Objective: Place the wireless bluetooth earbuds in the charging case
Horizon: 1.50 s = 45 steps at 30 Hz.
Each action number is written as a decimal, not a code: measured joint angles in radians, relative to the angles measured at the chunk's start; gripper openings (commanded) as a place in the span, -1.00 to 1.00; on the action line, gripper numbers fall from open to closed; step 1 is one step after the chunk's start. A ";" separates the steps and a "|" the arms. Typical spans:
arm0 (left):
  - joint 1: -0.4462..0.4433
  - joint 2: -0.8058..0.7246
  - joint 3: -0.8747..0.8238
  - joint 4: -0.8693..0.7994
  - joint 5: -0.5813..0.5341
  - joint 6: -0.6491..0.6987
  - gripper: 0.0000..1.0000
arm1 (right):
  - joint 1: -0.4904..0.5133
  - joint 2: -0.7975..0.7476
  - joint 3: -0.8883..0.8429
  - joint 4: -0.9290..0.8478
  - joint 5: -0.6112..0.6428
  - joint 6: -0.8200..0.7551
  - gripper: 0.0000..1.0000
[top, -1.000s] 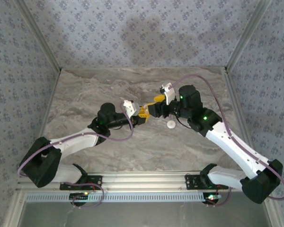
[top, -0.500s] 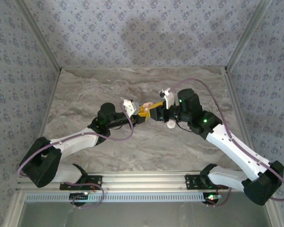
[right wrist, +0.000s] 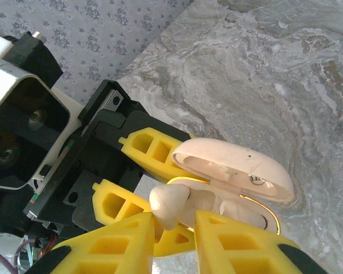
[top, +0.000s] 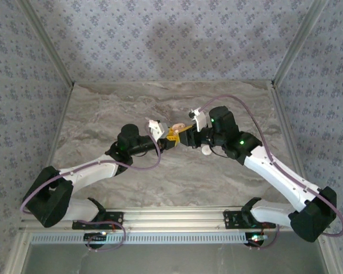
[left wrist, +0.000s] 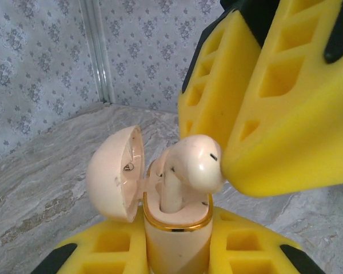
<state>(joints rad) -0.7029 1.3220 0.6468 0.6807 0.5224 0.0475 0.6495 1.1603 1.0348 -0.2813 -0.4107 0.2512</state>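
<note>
My left gripper (left wrist: pixel 177 251) is shut on the cream charging case (left wrist: pixel 176 234), which it holds upright with its gold rim showing and its lid (left wrist: pixel 111 171) swung open to the left. A whitish earbud (left wrist: pixel 194 162) stands with its stem down in the case's slot and its head above the rim. My right gripper (right wrist: pixel 174 231) is partly open, its fingertips against that earbud (right wrist: pixel 168 202), its yellow fingers (left wrist: pixel 286 114) right over the case. From above, both grippers meet at mid-table, the left gripper (top: pixel 170 138) and the right gripper (top: pixel 182 136) tip to tip around the case (top: pixel 176 128).
A small white round piece (top: pixel 206 150) lies on the marble table (top: pixel 103 108) just under my right wrist. Patterned walls close in the back and both sides.
My right arm has moved slightly down, bringing its fingertips to the earbud in the case held by the left gripper. The left arm has stayed put.
</note>
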 measured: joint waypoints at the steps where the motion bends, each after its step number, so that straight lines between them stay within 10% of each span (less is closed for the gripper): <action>1: 0.000 0.000 0.000 -0.001 0.000 0.000 -0.66 | -0.002 0.000 0.000 0.000 0.000 -0.001 -0.52; 45: 0.000 0.000 0.000 -0.012 -0.023 0.001 -0.66 | -0.035 0.050 0.082 -0.098 -0.019 -0.111 -0.57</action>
<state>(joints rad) -0.7025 1.3220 0.6468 0.6689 0.4999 0.0483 0.6147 1.2102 1.1172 -0.3794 -0.4294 0.1402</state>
